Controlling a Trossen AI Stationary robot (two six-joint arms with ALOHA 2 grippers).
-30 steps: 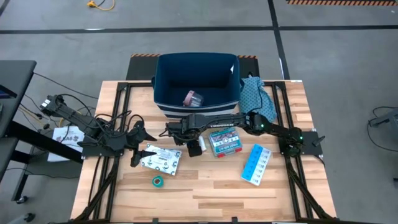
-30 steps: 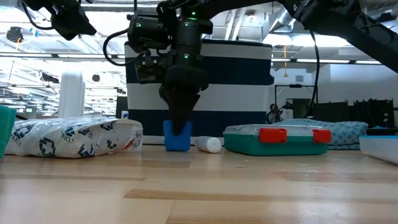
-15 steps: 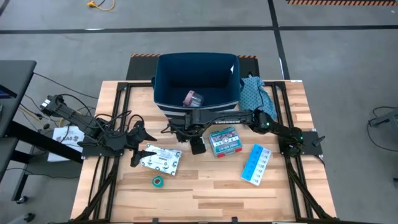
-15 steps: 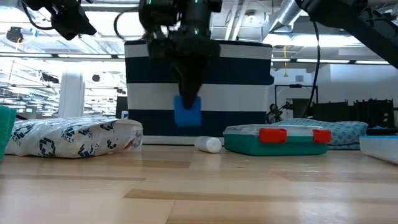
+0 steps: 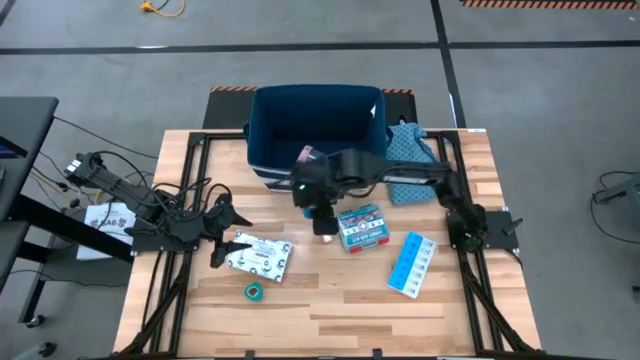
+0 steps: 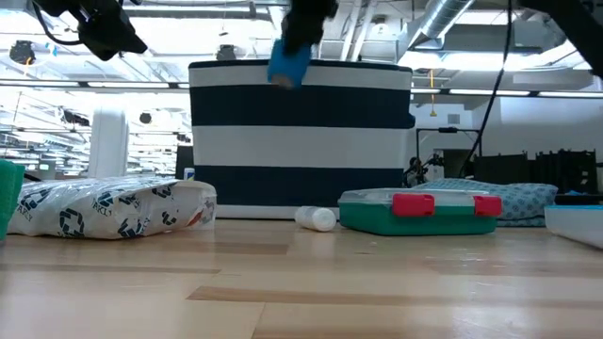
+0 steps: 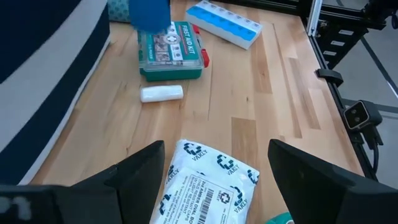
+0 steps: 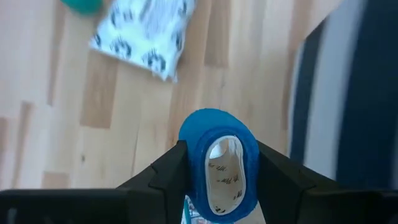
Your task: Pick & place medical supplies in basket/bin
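Holding the blue roll (image 8: 219, 165) between its two fingers, the right end effector (image 5: 322, 196) hangs just in front of the navy bin (image 6: 301, 141), the roll at about rim level in the low view.

Risks, judged:
- Roll is pinched across its curved sides; it could squirm out if the arm swings sharply.
- A release short of the rim would drop the roll onto the tabletop (image 5: 340, 310), near the white tube (image 7: 161, 93).
- The arm crosses low over the near wall; a clip there could shove the bin.

Left end effector (image 7: 211, 180) waits wide apart and empty over the white packet (image 7: 205, 186), at the tabletop's left side.

Writing:
- Teal-and-red box (image 7: 171, 50): "FIRST AID KIT".
- Packet: seems to read "VAELY"; finer print unreadable.
- Roll's core carries small marks, not legible.
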